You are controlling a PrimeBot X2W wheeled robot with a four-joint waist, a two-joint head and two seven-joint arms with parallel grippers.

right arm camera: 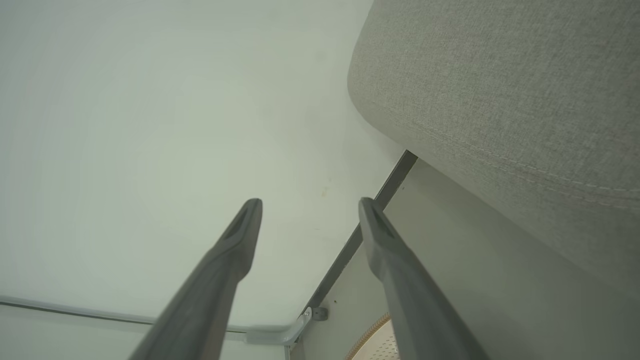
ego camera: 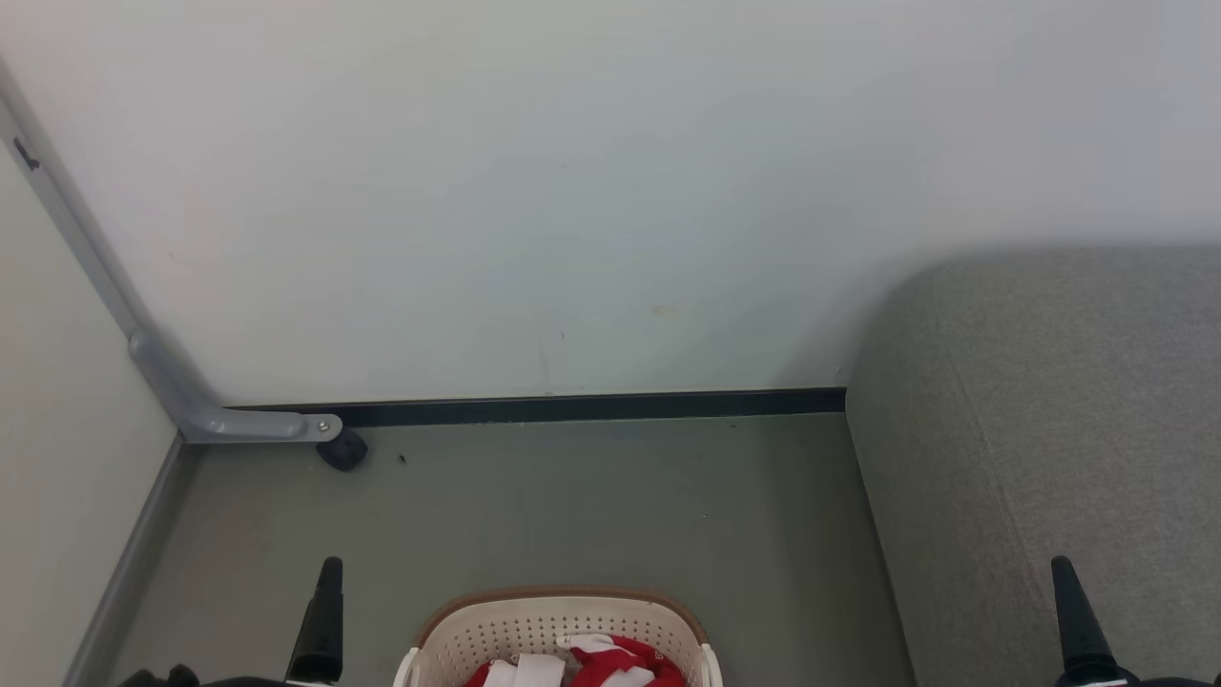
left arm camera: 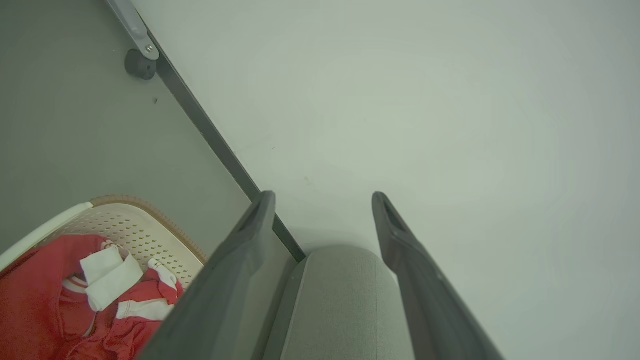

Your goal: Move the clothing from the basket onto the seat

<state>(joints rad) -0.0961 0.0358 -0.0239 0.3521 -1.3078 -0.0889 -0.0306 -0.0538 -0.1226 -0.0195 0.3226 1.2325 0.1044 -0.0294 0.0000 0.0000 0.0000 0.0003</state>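
The cream basket (ego camera: 534, 625) stands on the floor at the bottom middle of the head view, with the red and white clothing (ego camera: 610, 665) bunched inside it. The grey seat (ego camera: 1049, 429) rises at the right. One dark left finger (ego camera: 324, 611) stands left of the basket, and one right finger (ego camera: 1078, 620) stands in front of the seat. In the left wrist view my left gripper (left arm camera: 322, 200) is open and holds nothing; the clothing (left arm camera: 45, 300) and basket (left arm camera: 135, 230) lie at its lower left. My right gripper (right arm camera: 310, 205) is open too, with the seat (right arm camera: 500, 100) above and to its right.
A pale wall with a dark baseboard (ego camera: 572, 408) closes the far side. A grey metal bracket with a black foot (ego camera: 341, 448) sits in the left corner, beside a pale panel (ego camera: 57, 429). Grey-green floor (ego camera: 572, 506) lies between basket and wall.
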